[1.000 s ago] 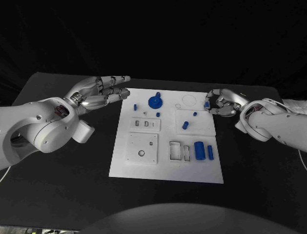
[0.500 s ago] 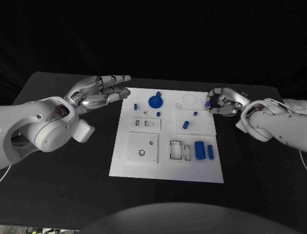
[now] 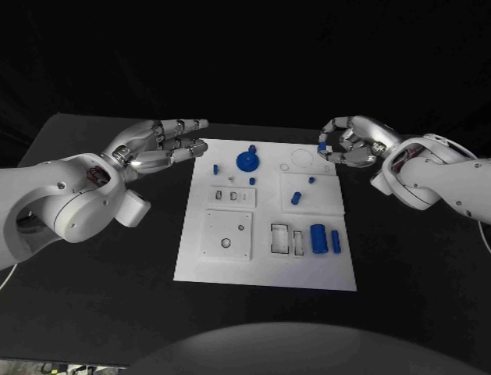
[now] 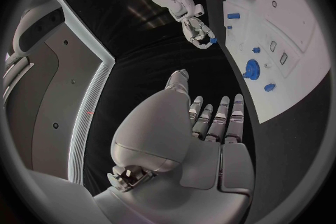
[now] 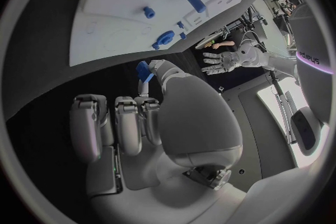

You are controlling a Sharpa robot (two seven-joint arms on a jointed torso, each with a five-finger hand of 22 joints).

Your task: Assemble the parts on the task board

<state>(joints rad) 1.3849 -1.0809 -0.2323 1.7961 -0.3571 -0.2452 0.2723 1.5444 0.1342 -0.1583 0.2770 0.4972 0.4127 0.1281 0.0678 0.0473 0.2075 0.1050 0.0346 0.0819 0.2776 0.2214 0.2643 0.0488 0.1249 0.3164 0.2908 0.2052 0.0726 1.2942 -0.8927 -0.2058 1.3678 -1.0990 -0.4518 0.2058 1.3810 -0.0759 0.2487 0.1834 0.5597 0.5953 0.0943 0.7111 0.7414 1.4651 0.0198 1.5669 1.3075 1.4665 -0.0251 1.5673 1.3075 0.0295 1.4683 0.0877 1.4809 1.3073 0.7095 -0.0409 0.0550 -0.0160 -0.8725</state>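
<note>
The white task board (image 3: 262, 269) lies mid-table. On it are a blue gear (image 3: 249, 162), small blue pegs (image 3: 215, 169), a short blue piece (image 3: 296, 198) and two blue cylinders (image 3: 318, 240) near the front right. My right hand (image 3: 350, 142) hovers over the board's far right corner, pinching a small blue part (image 3: 323, 147) between thumb and finger; the right wrist view has that part (image 5: 143, 71) at the fingertips. My left hand (image 3: 161, 144) hangs beside the far left corner with fingers (image 4: 217, 123) stretched out and nothing in them.
Rectangular slots (image 3: 281, 240) and a square inset plate (image 3: 227, 234) sit in the board's near half. A round outline (image 3: 303, 160) marks its far right area. Black table (image 3: 87, 258) surrounds the board on both sides.
My right hand has risen from the board's right edge and moved farther away, toward the far right corner, still holding the small blue part. The left hand has stayed put.
</note>
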